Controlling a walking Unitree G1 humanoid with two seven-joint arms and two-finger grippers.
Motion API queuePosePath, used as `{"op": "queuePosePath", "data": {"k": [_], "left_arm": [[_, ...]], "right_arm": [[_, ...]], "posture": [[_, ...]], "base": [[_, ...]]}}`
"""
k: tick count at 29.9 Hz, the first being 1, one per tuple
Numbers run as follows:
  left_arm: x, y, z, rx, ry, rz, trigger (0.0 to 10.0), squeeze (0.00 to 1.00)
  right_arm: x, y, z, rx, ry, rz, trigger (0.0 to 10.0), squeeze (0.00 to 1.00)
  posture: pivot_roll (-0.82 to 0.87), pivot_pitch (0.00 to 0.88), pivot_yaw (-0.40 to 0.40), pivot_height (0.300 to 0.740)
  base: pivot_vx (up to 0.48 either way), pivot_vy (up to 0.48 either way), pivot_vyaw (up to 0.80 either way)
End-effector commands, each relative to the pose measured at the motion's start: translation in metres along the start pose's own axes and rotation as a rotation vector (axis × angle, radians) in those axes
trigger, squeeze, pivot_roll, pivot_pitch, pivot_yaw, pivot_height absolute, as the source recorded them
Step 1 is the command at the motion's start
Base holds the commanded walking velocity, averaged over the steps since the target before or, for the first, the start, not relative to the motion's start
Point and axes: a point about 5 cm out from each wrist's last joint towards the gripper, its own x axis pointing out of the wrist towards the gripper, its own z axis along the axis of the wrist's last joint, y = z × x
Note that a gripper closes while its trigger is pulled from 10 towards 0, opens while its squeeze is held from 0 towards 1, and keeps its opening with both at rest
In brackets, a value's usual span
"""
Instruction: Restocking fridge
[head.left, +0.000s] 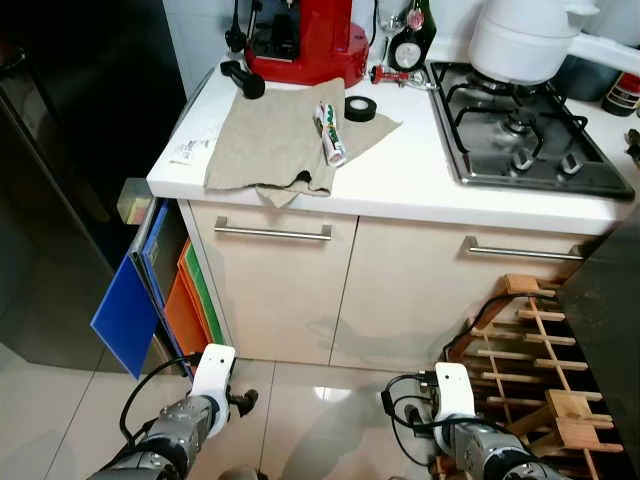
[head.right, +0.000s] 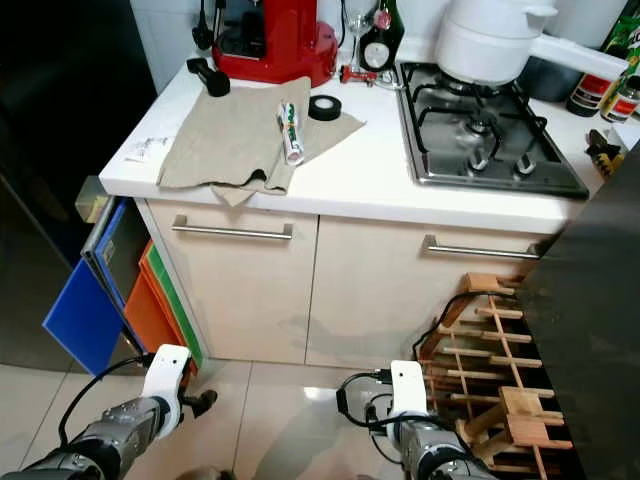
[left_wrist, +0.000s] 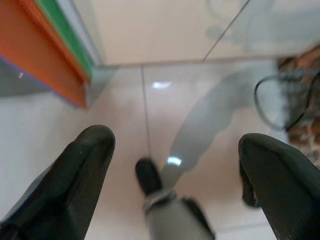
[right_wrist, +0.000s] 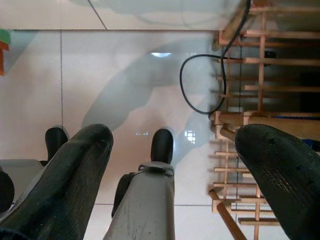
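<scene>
**Both arms hang low before the kitchen desk, jaws spread and empty**

Left eye view: A white desk (head.left: 400, 175) runs across the upper half of the frame. On it lies a beige cloth (head.left: 280, 140) with a white tube (head.left: 331, 133) resting on its right part and a roll of black tape (head.left: 360, 108) just beside that. A red appliance (head.left: 305, 40) stands behind the cloth at the top centre. A gas hob (head.left: 525, 130) sits at the upper right with a white pot (head.left: 525, 40) on it. The dark fridge (head.left: 70, 170) fills the left edge, its door closed. Coloured boards (head.left: 150, 295), blue, orange and green, stand between fridge and cabinet. A wooden rack (head.left: 535, 360) leans at the lower right. The left arm (head.left: 185, 425) and right arm (head.left: 470, 435) hang at the bottom edge over the tiled floor (head.left: 320, 420).

Right eye view: The same scene, with dark bottles (head.right: 600, 85) at the upper right corner.

Left wrist view: The left gripper (left_wrist: 177, 165) has its jaws spread wide, holding nothing, above the floor; the orange and green board edges sit in the upper left.

Right wrist view: The right gripper (right_wrist: 175, 160) also has its jaws spread and empty. The rack and a black cable (right_wrist: 205, 82) occupy the right side.
</scene>
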Motion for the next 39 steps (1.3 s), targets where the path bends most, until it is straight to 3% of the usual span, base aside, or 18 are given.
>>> {"op": "queuePosePath", "data": {"k": [1,2,3,8,10,11,12,13,15,16,19,26,31,35,37,38,39], "left_arm": [[0.006,-0.024,0.063,0.002,-0.199,-0.093,10.0,0.00],[0.005,-0.030,0.079,-0.007,-0.251,-0.120,10.0,0.00],[0.005,-0.030,0.079,-0.007,-0.251,-0.120,10.0,0.00],[-0.008,-0.043,0.118,-0.065,-0.374,-0.220,10.0,0.00],[-0.017,-0.049,0.136,-0.015,-0.456,-0.235,10.0,0.00],[-0.024,-0.051,0.148,0.012,-0.517,-0.219,10.0,0.00],[-0.024,-0.051,0.148,0.012,-0.517,-0.219,10.0,0.00],[-0.036,-0.052,0.170,0.025,-0.641,-0.164,10.0,0.00],[-0.042,-0.051,0.179,0.032,-0.689,-0.140,10.0,0.00],[-0.051,-0.050,0.190,0.015,-0.741,-0.115,10.0,0.00],[-0.066,-0.047,0.203,-0.010,-0.804,-0.088,10.0,0.00],[-0.084,-0.047,0.204,0.018,-0.841,-0.077,10.0,0.00],[-0.100,-0.049,0.193,0.088,-0.910,-0.051,10.0,0.00],[-0.126,-0.056,0.202,0.141,-1.047,-0.051,10.0,0.00],[-0.129,-0.056,0.204,0.146,-1.061,-0.048,10.0,0.00],[-0.132,-0.056,0.208,0.156,-1.083,-0.032,10.0,0.00],[-0.140,-0.055,0.220,0.151,-1.133,-0.009,10.0,0.00]], "right_arm": [[0.000,-0.001,0.004,-0.032,-0.028,0.009,10.0,0.00],[0.000,0.000,0.004,-0.021,-0.037,0.015,10.0,0.00],[0.000,0.000,0.004,-0.021,-0.037,0.015,10.0,0.00],[0.000,-0.001,0.009,0.003,-0.086,0.007,10.0,0.00],[-0.001,-0.001,0.011,-0.004,-0.104,0.005,10.0,0.00],[-0.001,-0.002,0.013,-0.019,-0.122,-0.008,10.0,0.00],[-0.001,-0.002,0.013,-0.019,-0.122,-0.008,10.0,0.00],[-0.002,-0.003,0.018,-0.040,-0.161,-0.028,10.0,0.00],[-0.002,-0.003,0.020,-0.044,-0.180,-0.034,10.0,0.00],[-0.008,-0.005,0.049,-0.049,-0.328,-0.019,10.0,0.00],[-0.038,-0.003,0.105,-0.071,-0.592,0.024,10.0,0.00],[-0.062,0.003,0.119,-0.094,-0.670,0.040,10.0,0.00],[-0.090,0.004,0.120,-0.104,-0.761,0.044,10.0,0.00],[-0.123,0.008,0.128,-0.159,-0.905,0.039,10.0,0.00],[-0.126,0.009,0.130,-0.160,-0.926,0.035,10.0,0.00],[-0.131,0.010,0.136,-0.145,-0.958,0.030,10.0,0.00],[-0.144,0.016,0.157,-0.112,-1.052,0.017,10.0,0.00]], "posture": [[-0.05,0.000,-0.019,0.740],[-0.05,0.000,-0.020,0.740],[-0.05,0.000,-0.020,0.740],[-0.04,0.000,-0.023,0.740],[-0.05,0.000,-0.021,0.740],[-0.05,0.000,-0.019,0.740],[-0.05,0.000,-0.019,0.740],[-0.05,0.000,-0.017,0.740],[-0.05,0.000,-0.016,0.740],[-0.06,0.000,-0.015,0.740],[-0.05,0.000,-0.014,0.740],[-0.05,0.000,-0.015,0.740],[-0.05,0.000,-0.019,0.740],[-0.05,0.000,-0.022,0.740],[-0.05,0.000,-0.022,0.740],[-0.05,0.000,-0.023,0.740],[-0.05,0.000,-0.019,0.740]], "base": [[0.000,0.000,0.00],[0.000,0.000,0.00],[0.000,0.000,0.00],[0.000,0.000,0.00],[0.000,0.000,0.00],[0.000,0.000,0.00],[0.000,0.000,0.00],[0.000,0.000,0.00],[0.000,0.000,0.00],[0.000,0.000,0.00],[0.000,0.000,0.00],[0.000,0.000,0.00],[0.000,0.000,0.00],[0.000,0.000,0.00],[0.000,0.000,0.00],[0.000,0.000,0.00],[0.000,0.000,0.00]]}}
